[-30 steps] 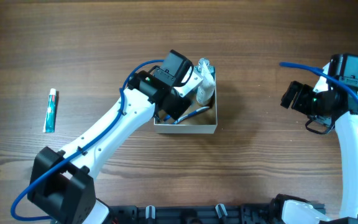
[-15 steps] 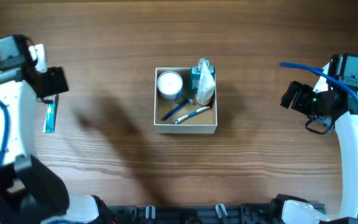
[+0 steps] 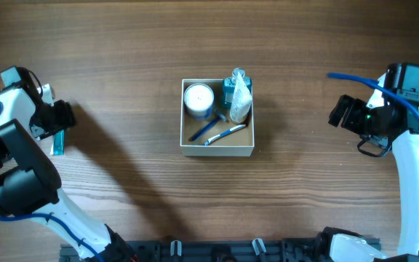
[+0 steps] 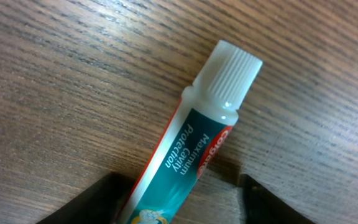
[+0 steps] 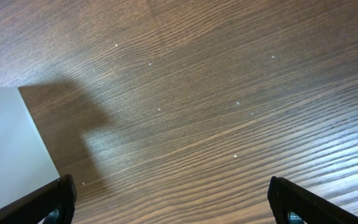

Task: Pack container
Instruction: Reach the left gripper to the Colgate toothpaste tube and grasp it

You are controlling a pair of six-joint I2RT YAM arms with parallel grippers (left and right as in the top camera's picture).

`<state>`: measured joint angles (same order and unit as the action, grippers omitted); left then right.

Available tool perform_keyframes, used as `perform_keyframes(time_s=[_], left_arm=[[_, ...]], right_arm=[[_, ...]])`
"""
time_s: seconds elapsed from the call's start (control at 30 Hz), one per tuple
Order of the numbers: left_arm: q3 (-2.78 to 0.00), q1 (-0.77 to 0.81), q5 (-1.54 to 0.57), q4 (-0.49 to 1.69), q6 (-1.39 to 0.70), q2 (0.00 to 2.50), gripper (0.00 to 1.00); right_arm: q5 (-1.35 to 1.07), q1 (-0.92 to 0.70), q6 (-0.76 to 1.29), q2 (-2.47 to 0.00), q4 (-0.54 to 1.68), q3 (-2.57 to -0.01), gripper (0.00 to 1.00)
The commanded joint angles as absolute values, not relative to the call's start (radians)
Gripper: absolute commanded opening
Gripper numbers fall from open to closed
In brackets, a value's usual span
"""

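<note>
TABLETOP: L gripper [image 4: 179, 199] hangs low over a toothpaste tube [image 4: 197, 140] at the far left of the table [image 3: 122, 44]. Its jaws are apart, one finger [image 4: 95, 202] either side of the tube's body, not clenched. The cap points away from the wrist cam. One finger looks at or nearly at the tube; a gap shows on the other side.

R gripper [image 5: 173, 202] waits at right, spread wide and holding nothing. It is well apart from the box [image 3: 217, 151], whose white wall shows at the left of the R wrist view.

The box sits mid-table between the arms, upright and open-topped. Inside:
- round white jar [image 3: 198, 98] in the far-left corner
- teal bottle w/ pale wrap [image 3: 237, 98] far-right
- two slim blue items [image 3: 217, 131] lying toward the front, too small to tell what they are

Handling, as a judgement: the box looks light, w/ thin card walls likely to flex or crease if pinched hard. It is apt to slide on the smooth wood if nudged sideways, so it is prob. best left in place & loaded from above. If it must move, pinch one wall near a corner, where card is stiffest, and keep clear of the tall bottle.

The tube looks soft, light and slick. Take it across mid-body, not by the cap.
</note>
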<state>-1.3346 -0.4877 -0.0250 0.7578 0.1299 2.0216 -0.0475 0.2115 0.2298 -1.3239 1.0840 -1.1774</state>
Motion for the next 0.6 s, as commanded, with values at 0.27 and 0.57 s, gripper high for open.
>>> perform_keyframes(time_s=[0.27, 0.57], left_arm=[[-1.33, -0.492, -0.153, 0.801, 0.096, 2.012, 0.06], [-1.33, 0.021, -0.257, 0.816, 0.311, 1.516, 0.04]], right_arm=[[-0.035, 0.215, 0.228, -1.33, 1.086, -1.169, 1.0], [-0.035, 0.215, 0.228, -1.33, 1.085, -1.169, 1.0]])
